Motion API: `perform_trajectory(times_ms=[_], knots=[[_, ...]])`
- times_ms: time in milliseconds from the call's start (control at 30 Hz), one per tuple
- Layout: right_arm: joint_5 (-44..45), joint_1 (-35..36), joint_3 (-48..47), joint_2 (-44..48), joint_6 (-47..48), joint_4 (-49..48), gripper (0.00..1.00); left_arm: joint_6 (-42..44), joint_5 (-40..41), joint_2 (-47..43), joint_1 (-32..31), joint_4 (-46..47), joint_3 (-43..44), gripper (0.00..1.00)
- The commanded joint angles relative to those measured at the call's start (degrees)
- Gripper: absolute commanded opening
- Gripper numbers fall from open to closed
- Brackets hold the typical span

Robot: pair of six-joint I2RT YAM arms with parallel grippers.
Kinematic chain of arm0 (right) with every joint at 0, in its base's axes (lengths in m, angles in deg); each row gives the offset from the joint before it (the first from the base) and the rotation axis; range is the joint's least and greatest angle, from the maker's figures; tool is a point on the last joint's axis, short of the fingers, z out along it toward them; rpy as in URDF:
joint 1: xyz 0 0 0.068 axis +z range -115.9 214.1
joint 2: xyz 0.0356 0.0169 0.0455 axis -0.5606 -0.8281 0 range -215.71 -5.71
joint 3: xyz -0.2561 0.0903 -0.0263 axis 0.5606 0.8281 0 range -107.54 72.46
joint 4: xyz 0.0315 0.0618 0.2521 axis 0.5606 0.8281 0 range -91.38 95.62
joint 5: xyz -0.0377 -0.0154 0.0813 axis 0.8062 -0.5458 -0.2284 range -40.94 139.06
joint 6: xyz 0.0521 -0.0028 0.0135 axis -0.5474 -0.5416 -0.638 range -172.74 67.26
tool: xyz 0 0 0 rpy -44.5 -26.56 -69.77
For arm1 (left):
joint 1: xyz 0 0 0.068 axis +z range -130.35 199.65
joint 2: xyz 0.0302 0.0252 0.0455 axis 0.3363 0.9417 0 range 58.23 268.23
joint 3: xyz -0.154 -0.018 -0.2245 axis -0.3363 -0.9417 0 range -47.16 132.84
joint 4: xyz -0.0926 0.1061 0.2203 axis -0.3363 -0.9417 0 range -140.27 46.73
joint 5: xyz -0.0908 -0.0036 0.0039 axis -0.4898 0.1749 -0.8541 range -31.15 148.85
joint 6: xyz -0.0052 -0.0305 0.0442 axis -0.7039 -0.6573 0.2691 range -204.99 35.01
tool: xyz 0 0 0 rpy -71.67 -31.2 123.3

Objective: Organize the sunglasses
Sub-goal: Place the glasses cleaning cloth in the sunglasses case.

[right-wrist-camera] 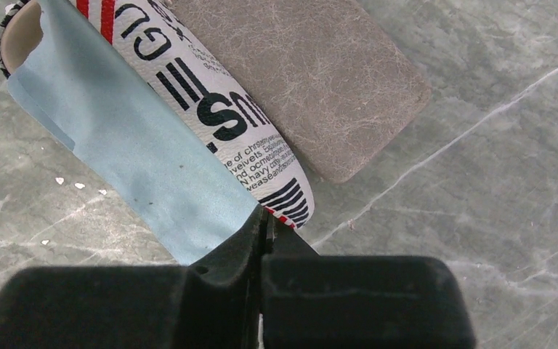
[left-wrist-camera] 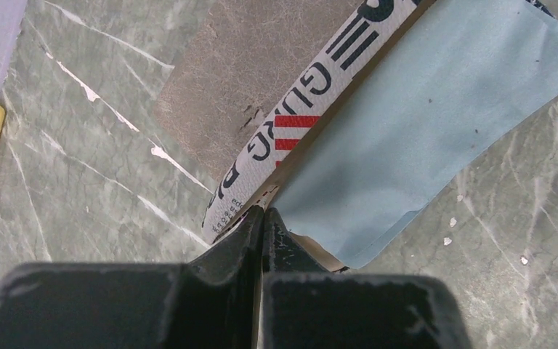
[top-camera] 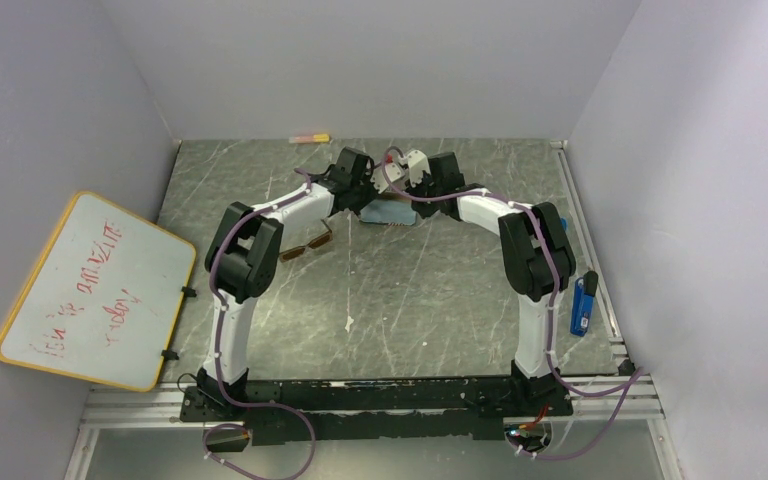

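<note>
Overhead, the amber-lensed sunglasses are lying on the marble table, just beside the left arm. They are sitting left of the light-blue cloth, where that arm and the right arm are reaching toward each other.

Through the left wrist view, the left gripper is showing its jaws pressed together. Its tips are touching the end of the printed case, with a brown case lying alongside.

Through the right wrist view, the right gripper is likewise showing its jaws pressed together at the printed case's other end, where the cloth is overlapping it. Whether either claw is pinching anything, I cannot tell.
</note>
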Motion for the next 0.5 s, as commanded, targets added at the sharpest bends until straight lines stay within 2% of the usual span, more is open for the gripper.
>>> perform_trajectory(times_ms=[0,467], knots=[[-2.4,3.1,-2.4,-0.1,3.5,0.1,0.0,0.8,2.9,0.8,-0.5,0.9,1.9,0.05],[-2.1,4.3,-3.3,-1.6,3.2,0.6,0.0,1.0,2.9,1.1,-0.6,1.0,1.4,0.05]])
